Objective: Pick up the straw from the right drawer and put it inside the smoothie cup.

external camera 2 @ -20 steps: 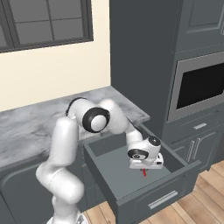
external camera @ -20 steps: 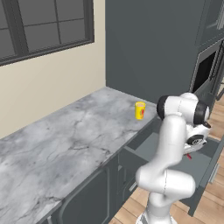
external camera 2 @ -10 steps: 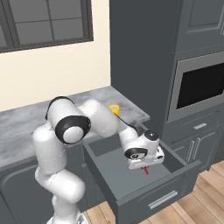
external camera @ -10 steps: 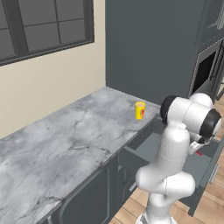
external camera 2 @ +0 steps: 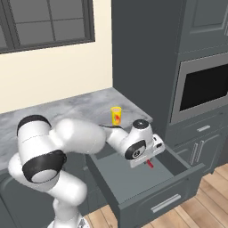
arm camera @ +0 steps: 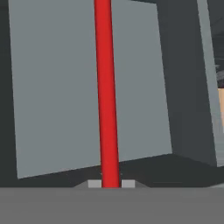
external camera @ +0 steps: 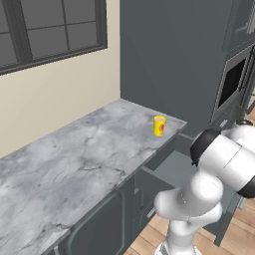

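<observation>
I count one straw (arm camera: 106,96), thin and red, and one open right drawer (external camera 2: 147,185) with a flat grey bottom. There is one smoothie cup (external camera 2: 116,115), yellow with a red mark on its side, standing on the one marble counter (external camera: 74,164). One window (external camera 2: 46,20) sits in the wall, one built-in oven (external camera 2: 202,89) in the tall cabinet (with two handled doors below it, as far as I can tell).
</observation>
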